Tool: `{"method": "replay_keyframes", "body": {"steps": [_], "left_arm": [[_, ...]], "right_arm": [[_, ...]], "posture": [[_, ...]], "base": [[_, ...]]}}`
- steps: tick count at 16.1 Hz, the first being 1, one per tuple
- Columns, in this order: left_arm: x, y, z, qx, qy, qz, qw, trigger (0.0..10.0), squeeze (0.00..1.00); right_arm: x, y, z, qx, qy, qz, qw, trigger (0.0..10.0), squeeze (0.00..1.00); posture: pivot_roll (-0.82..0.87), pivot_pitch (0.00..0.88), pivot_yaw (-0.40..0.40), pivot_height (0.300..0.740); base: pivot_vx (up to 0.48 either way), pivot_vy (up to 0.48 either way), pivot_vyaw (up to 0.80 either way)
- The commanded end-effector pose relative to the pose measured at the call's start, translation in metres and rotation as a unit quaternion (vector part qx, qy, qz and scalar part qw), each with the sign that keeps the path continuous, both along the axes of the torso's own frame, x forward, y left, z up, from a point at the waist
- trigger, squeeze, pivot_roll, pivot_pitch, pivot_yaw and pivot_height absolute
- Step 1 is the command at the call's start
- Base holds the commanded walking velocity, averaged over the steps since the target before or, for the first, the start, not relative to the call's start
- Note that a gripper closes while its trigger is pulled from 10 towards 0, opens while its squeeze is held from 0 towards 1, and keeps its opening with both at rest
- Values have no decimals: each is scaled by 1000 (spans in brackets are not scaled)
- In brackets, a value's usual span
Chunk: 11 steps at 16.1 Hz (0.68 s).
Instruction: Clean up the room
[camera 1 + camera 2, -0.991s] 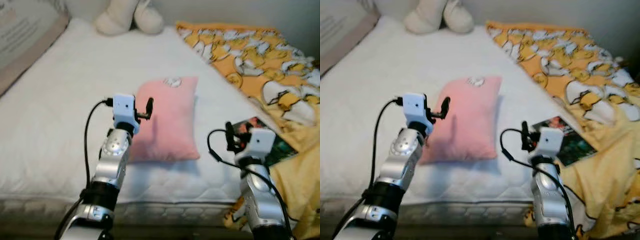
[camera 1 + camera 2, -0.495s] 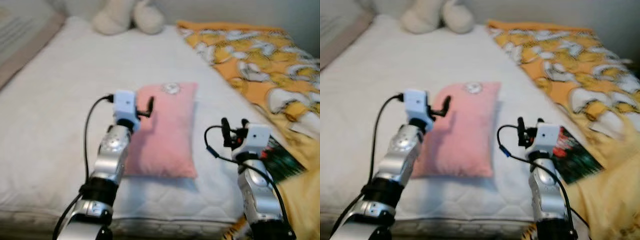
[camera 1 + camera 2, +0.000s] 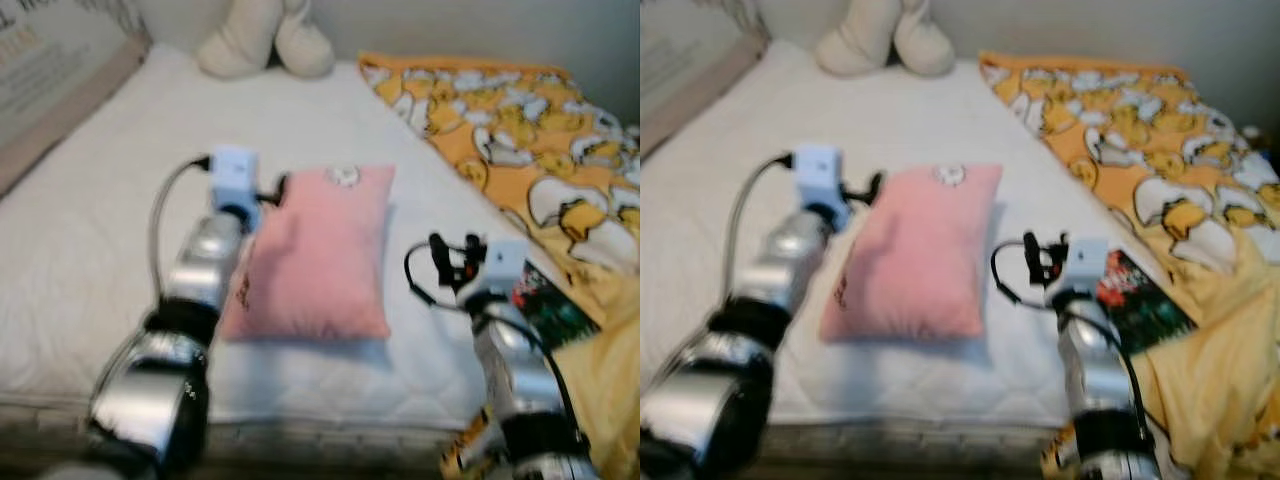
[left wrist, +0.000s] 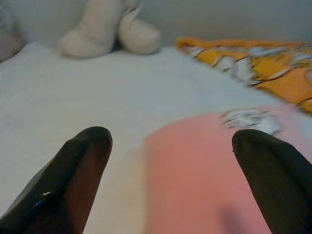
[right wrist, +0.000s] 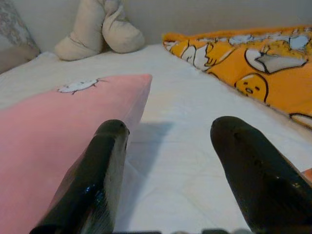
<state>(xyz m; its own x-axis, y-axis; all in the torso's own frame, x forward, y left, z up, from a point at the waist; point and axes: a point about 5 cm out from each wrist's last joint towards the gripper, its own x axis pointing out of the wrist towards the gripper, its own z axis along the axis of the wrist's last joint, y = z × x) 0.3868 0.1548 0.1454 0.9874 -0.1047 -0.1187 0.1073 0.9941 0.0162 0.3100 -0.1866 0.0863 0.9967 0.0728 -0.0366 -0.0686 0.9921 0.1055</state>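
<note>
A pink pillow [image 3: 315, 255] lies flat on the white mattress [image 3: 110, 200], nearer the bed's front edge than its head, its long sides running toward the head; a small white patch sits at its far end; open white mattress stretches from its left side to the bed's left edge, and more lies bare between its far end and the cream plush toy [image 3: 265, 38] at the head of the bed. An orange-and-yellow patterned blanket [image 3: 520, 130] covers the right side of the bed from the head down and spills over the front right corner; between the pillow's right edge and the blanket runs a strip of bare mattress. A dark printed book [image 3: 1140, 300] rests at the blanket's inner edge near the front right corner.

The left gripper [image 4: 170, 161] hangs at the pillow's far left corner, fingers spread wide, one finger [image 4: 73, 170] over bare mattress and the other over the pink cloth; whether they touch the pillow cannot be told. The right gripper [image 5: 168, 161] hovers low over the bare strip just beside the pillow's right edge, fingers spread and holding nothing, the left finger [image 5: 97, 180] close to the pillow's side, the book just to its right. A narrow band of mattress lies between the pillow's near end and the bed's front edge.
</note>
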Motion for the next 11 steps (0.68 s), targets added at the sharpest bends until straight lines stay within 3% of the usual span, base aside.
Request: {"method": "replay_keyframes", "body": {"steps": [1, 4, 6, 8, 9, 11], "left_arm": [[2, 8, -6, -5, 35, 7, 999, 10000, 0], [1, 34, -17, -72, 91, 52, 992, 10000, 0], [-7, 45, -33, -188, 127, 75, 971, 10000, 0], [-8, 45, -37, -242, 136, 77, 958, 10000, 0], [-9, 42, -39, -313, 144, 73, 936, 10000, 0], [-10, 31, -42, -338, 155, 29, 928, 10000, 0]], "right_arm": [[6, -6, 1, 12, 8, -5, 1000, 10000, 0], [16, -17, -2, 67, 32, -29, 997, 10000, 0], [22, -27, -8, 155, 52, -59, 985, 10000, 0], [23, -27, -13, 194, 62, -60, 977, 10000, 0], [24, -21, -16, 244, 66, -51, 966, 10000, 0], [25, -12, -18, 285, 74, -32, 955, 10000, 0]], "posture": [[20, 0, -11, 728], [20, 0, -17, 728], [17, 0, -17, 728], [24, 0, -20, 728], [29, 0, -22, 728], [34, 0, -25, 728]], "base": [[0, 0, 0], [0, 0, 0], [0, 0, 0], [0, 0, 0], [0, 0, 0], [0, 0, 0]]}}
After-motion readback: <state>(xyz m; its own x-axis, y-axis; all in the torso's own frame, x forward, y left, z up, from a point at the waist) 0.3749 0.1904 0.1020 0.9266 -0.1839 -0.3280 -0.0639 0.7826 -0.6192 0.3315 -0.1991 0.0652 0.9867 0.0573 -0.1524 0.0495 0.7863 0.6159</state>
